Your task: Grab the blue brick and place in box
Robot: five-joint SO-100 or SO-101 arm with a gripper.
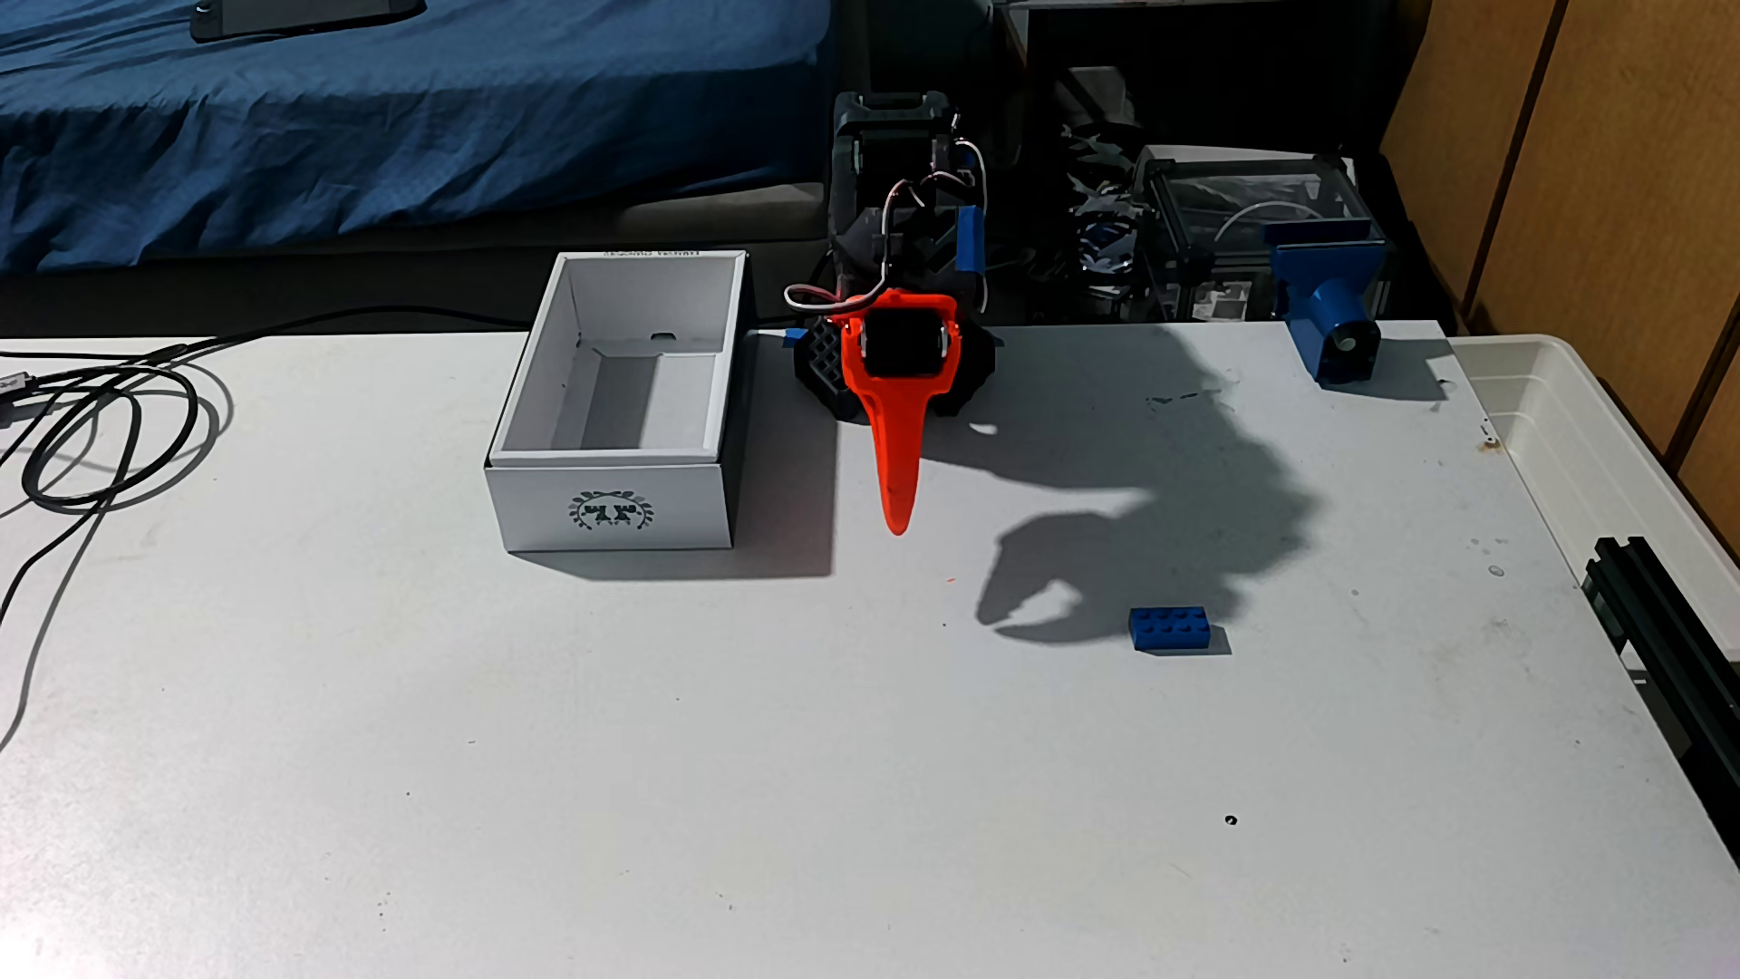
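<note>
One blue brick [1169, 627]: glossy plastic, rectangular, two rows of round studs up; long axis running left-right in the fixed view; lying flat on the white, scuffed desk [659, 800], well to the right of the box and nearer the camera. One box [612, 508]: white cardboard, tall-sided, open-topped, dark wreath emblem on its near short side. One tool [894, 527]: tapered orange plastic finger pointing down, just right of the box; it is pressed together, holding nothing. One blue printed bracket [1328, 320], far right of the box.
</note>
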